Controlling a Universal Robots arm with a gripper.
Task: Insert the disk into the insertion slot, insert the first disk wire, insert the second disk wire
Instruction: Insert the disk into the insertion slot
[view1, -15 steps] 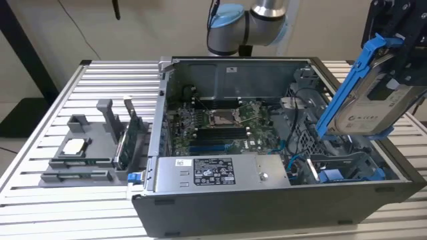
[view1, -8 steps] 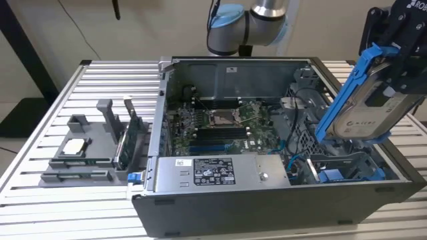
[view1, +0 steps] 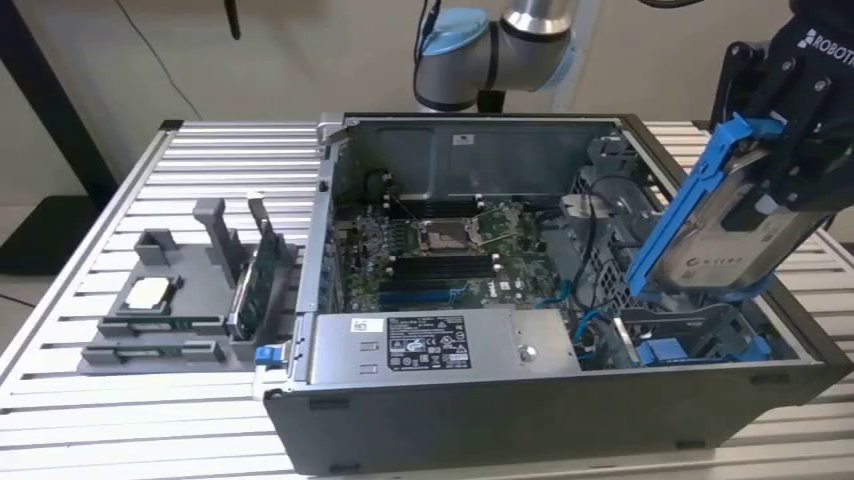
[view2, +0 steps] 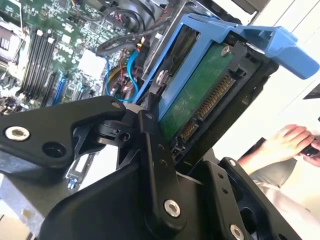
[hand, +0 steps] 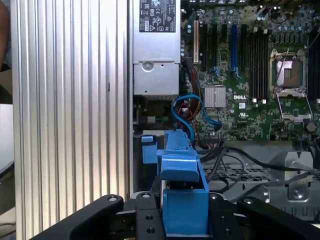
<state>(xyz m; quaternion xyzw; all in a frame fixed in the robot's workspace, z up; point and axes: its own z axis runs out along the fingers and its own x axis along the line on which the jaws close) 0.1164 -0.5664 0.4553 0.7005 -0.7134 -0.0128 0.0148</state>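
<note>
— Where was your flat silver-grey hard drive in its glossy blue plastic carrier (view1: 738, 240)?
— Your black gripper (view1: 781, 165) was clamped on it above the dark grey metal drive bay (view1: 694, 330); its long axis stood steeply tilted, lower end pointing at the bay.

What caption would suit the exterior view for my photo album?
The gripper holds the disk, tilted, over the insertion slot in an open computer case.

Exterior view overlooks the case (view1: 534, 420); wrist views, seemingly close, share its motherboard (view2: 45, 55) (hand: 250, 100).
</note>
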